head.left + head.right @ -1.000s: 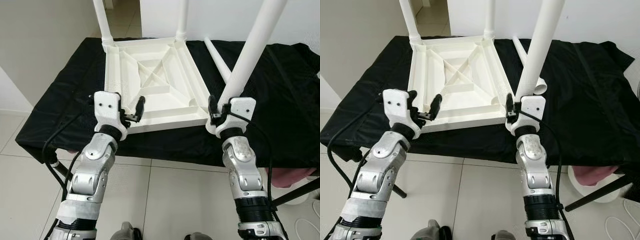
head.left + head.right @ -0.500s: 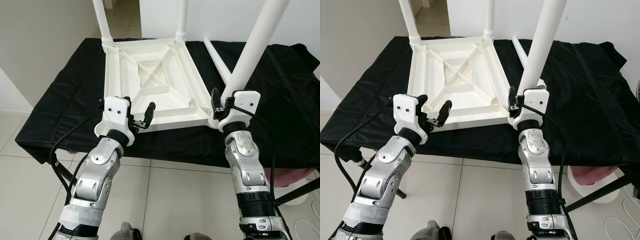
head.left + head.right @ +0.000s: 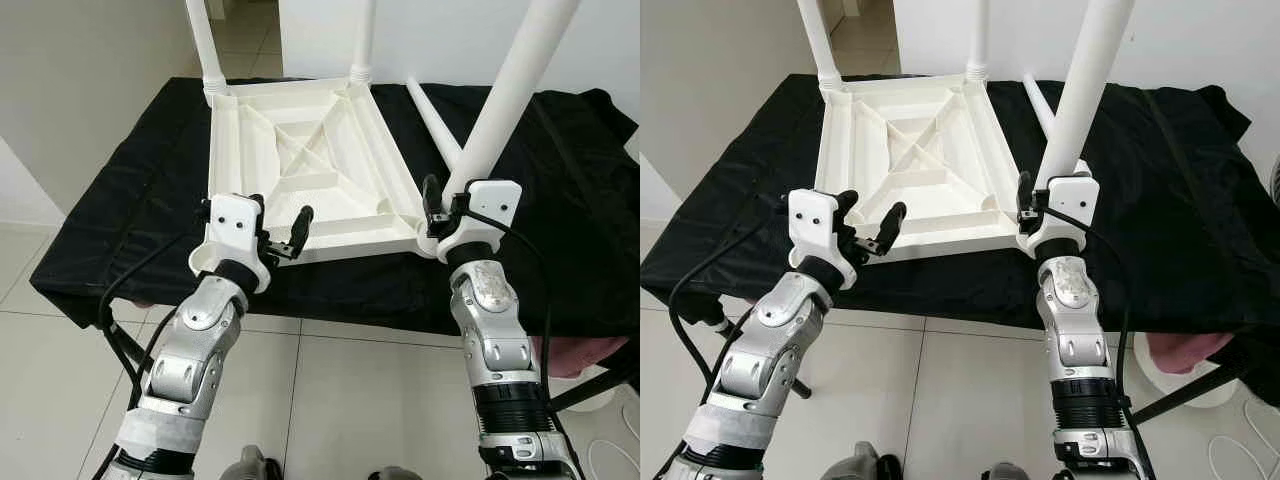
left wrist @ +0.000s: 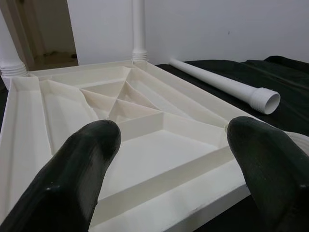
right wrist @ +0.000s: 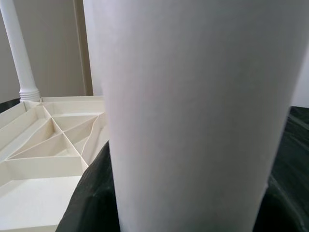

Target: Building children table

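the little white table top [image 3: 300,165] lies upside down on a desk [image 3: 130,215] with a black cloth over it. you can see its ribs, which make a cross shape in the middle.

two legs [image 3: 203,40] already stand up at the far corners, so those two look done. a third leg [image 3: 505,100] stands at the near corner on the robot's right side. the right hand [image 3: 440,215] is closed around the bottom of this leg, right where it meets the corner. the leg leans a bit, so it may not be all the way in yet. it looks like it is being fitted or turned into its hole, but how tight it is cannot be told.

a fourth leg [image 4: 224,84] lies flat on the black cloth, just beside the table top on its right side. no one holds it.

the left hand [image 3: 272,232] is open and holds nothing. it hangs at the near edge of the table top, close to the near left corner, which has no leg yet.

so the job looks more than half done. what is left: finish the third leg, then pick up the lying leg, put it in the last corner, and flip the table onto its feet.
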{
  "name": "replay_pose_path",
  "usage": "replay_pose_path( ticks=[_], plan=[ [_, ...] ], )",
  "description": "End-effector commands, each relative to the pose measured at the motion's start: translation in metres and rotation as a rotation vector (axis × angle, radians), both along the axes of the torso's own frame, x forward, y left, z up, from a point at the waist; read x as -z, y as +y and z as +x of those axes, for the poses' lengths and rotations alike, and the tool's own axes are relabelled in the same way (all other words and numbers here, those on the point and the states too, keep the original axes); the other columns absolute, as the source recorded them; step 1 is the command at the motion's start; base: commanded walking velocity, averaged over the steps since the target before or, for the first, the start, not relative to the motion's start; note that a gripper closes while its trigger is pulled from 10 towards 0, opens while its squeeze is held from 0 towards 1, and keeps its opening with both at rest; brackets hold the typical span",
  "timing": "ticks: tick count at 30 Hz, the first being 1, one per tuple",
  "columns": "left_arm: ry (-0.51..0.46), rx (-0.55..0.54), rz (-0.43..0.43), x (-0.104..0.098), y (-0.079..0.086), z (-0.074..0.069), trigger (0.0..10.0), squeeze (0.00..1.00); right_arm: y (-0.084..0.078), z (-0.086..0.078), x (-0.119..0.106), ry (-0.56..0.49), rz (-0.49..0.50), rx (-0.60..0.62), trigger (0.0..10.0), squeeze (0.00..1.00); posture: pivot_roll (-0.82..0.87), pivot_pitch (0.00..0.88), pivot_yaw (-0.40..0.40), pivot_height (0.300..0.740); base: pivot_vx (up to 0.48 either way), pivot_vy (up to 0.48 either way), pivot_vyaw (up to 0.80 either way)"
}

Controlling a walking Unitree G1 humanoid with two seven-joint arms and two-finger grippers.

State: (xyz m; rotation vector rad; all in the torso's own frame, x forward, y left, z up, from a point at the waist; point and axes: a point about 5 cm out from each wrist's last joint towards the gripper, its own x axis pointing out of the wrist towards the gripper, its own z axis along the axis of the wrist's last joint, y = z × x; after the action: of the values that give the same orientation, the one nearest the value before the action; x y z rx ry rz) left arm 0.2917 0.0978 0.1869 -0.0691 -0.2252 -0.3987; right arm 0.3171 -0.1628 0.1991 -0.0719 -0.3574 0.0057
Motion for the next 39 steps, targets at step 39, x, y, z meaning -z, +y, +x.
replay_pose_path(
  ticks=[39],
  plan=[
    [0.015, 0.191, 0.074, 0.0008, -0.0102, -0.0065, 10.0, 0.00, -0.0041, 0.0038, -0.0082, -0.026, 0.015, 0.026, 10.0, 0.00, -0.10, 0.036, 0.057, 0.740, 0.000, 0.000, 0.00]
  ],
)
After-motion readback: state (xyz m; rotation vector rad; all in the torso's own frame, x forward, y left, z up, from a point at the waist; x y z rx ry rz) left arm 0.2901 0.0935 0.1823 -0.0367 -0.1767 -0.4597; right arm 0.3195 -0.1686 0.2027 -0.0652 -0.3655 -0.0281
